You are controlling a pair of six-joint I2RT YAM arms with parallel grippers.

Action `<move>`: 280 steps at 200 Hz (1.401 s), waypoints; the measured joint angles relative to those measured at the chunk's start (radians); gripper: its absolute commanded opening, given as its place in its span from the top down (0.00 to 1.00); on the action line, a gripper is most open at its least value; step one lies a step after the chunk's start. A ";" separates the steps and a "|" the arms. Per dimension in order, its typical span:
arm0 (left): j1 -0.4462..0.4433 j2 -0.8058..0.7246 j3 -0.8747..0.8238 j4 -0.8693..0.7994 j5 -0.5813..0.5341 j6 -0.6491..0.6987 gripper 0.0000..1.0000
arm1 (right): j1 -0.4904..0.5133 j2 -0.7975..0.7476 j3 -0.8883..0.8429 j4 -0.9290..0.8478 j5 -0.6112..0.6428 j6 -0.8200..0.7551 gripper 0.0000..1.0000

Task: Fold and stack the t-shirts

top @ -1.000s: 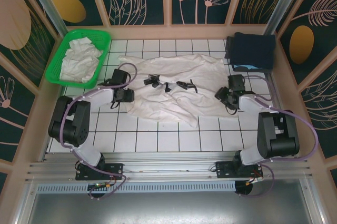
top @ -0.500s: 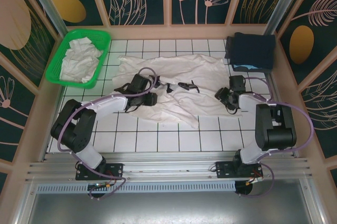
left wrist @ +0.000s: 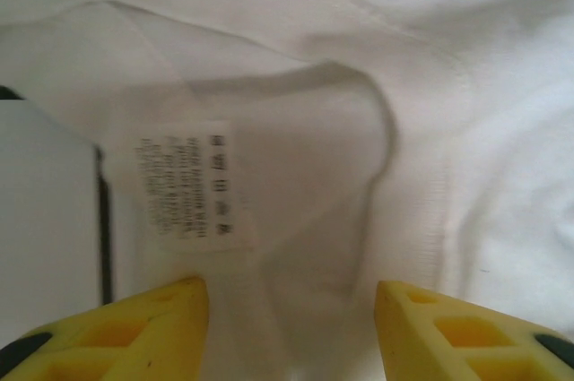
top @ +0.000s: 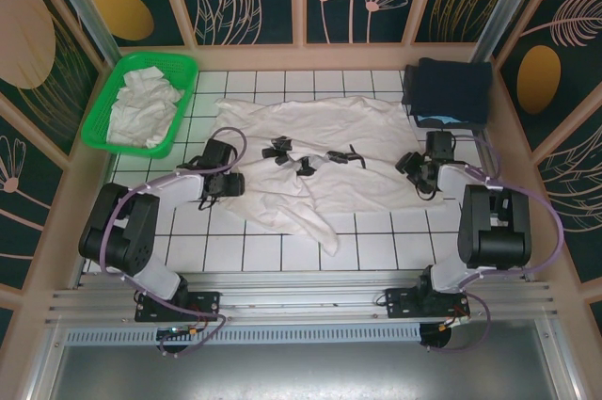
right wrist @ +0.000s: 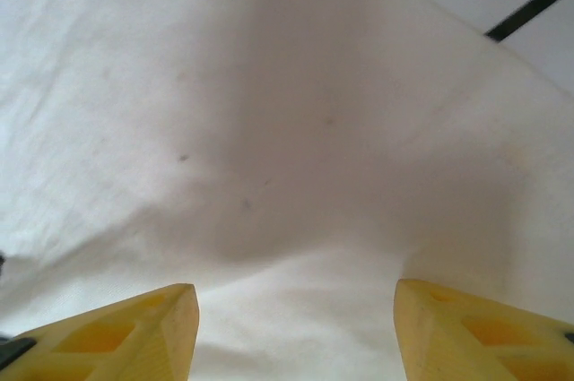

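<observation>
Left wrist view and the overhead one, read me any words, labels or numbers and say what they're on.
Small white care label on the plain white cloth t-shirt: rows of grey print, too blurred to read.
Black marks on that shirt, top view: too small to read.
No other text readable.

Small white tag [left wrist: 184, 179] on the cloth of the t-shirt [left wrist: 430, 58], seen in the left wrist view. Printed in fine grey rows, a denser block at the left and a sparser column at the right. Too blurred to read a single word or number.

From above, a line of small dark marks [top: 315, 157] across the middle of the spread t-shirt. Too small to tell whether lettering or a picture.

No legible word, brand, number or sign.
</observation>
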 measured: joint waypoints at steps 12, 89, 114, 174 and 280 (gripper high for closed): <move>0.029 0.008 0.029 -0.032 -0.025 0.013 0.49 | 0.041 -0.034 0.000 0.001 -0.006 -0.003 0.40; -0.001 0.135 0.410 -0.011 0.123 0.032 0.52 | 0.452 0.013 0.035 0.092 -0.039 0.010 0.41; -0.014 0.342 0.571 0.007 0.172 0.039 0.52 | 0.465 0.033 0.029 0.095 -0.013 0.016 0.42; 0.027 0.789 1.074 -0.110 0.234 0.076 0.55 | 0.663 0.059 0.002 0.227 0.004 0.016 0.42; 0.096 1.165 1.672 -0.157 0.505 0.034 0.47 | 0.966 0.356 0.299 0.182 -0.105 0.005 0.39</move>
